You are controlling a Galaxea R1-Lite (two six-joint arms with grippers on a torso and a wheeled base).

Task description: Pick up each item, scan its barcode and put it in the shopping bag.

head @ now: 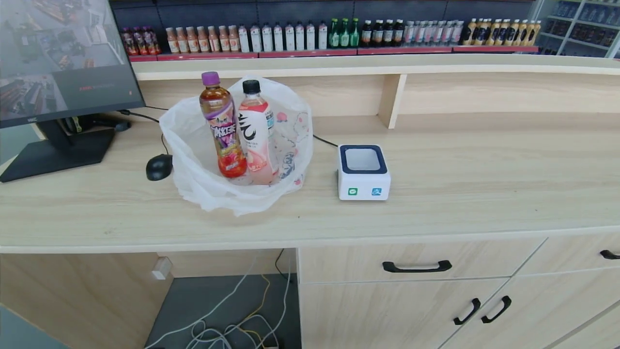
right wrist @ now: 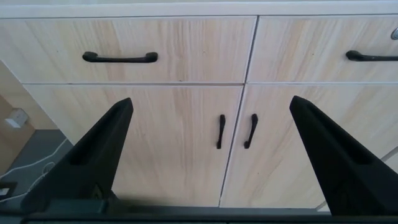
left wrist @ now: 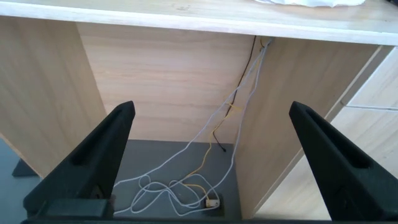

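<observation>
White shopping bag [head: 191, 165] holding bottles [head: 224, 127], above spread jaws

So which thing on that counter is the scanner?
Look at the long wooden counter, just right of the white plastic bag. The scanner is the small white box there with a dark-framed window on top. Its square, hard shape sets it apart from the floppy bag and the round black mouse.
</observation>
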